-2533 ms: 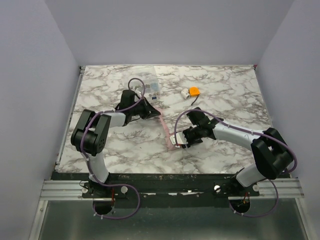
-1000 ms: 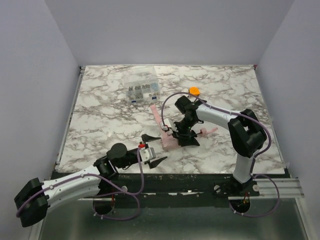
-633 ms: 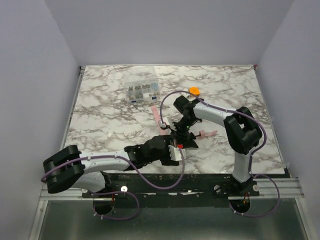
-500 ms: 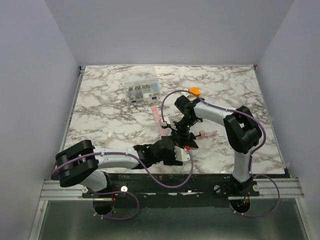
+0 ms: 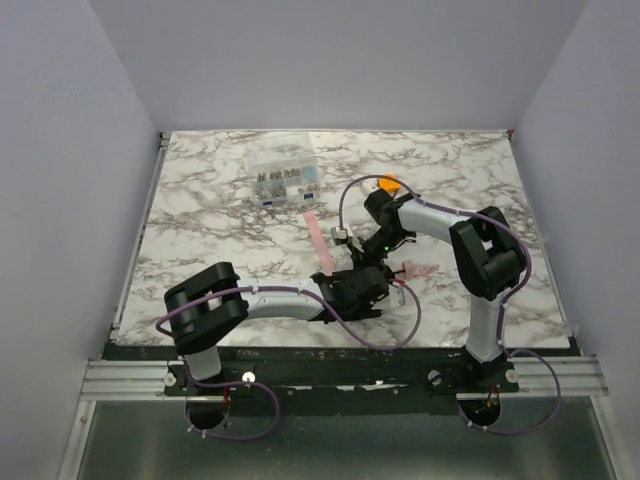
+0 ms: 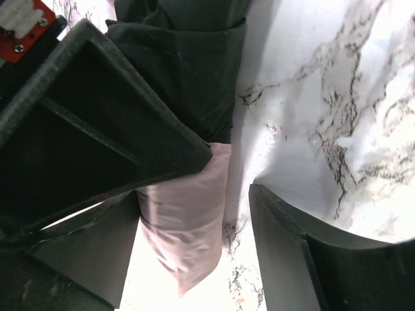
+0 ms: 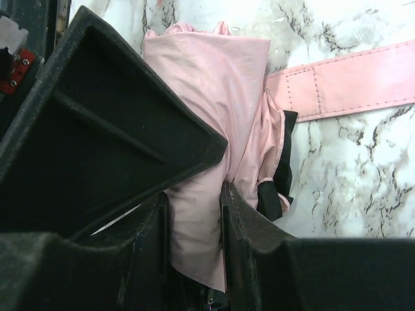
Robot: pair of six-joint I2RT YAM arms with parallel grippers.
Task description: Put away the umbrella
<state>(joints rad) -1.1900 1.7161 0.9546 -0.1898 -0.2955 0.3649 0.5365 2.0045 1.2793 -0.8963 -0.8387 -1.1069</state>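
The umbrella (image 7: 207, 84) is a pale pink fabric roll lying near the table's front middle. My right gripper (image 7: 194, 253) is shut on its fabric, both fingers pressed against the pink cloth. From above, the right gripper (image 5: 373, 256) reaches in from behind. The left gripper (image 5: 362, 291) meets it from the front. In the left wrist view the umbrella's end (image 6: 185, 240) sits between the jaws of the left gripper (image 6: 194, 253), which is open, with a gap to the right finger (image 6: 285, 259). A pink strip (image 5: 318, 238) trails to the back left, and another pink bit (image 5: 416, 269) shows to the right.
A clear compartment box (image 5: 285, 181) with small parts stands at the back left of the marble table (image 5: 200, 230). A small orange-and-white gadget (image 5: 387, 183) lies behind the right arm. A stitched pink strap (image 7: 343, 84) lies flat beside the roll.
My left arm has swept in from the near left edge to the umbrella, and its jaws have opened around the roll's end. The right gripper has kept its hold and barely moved.
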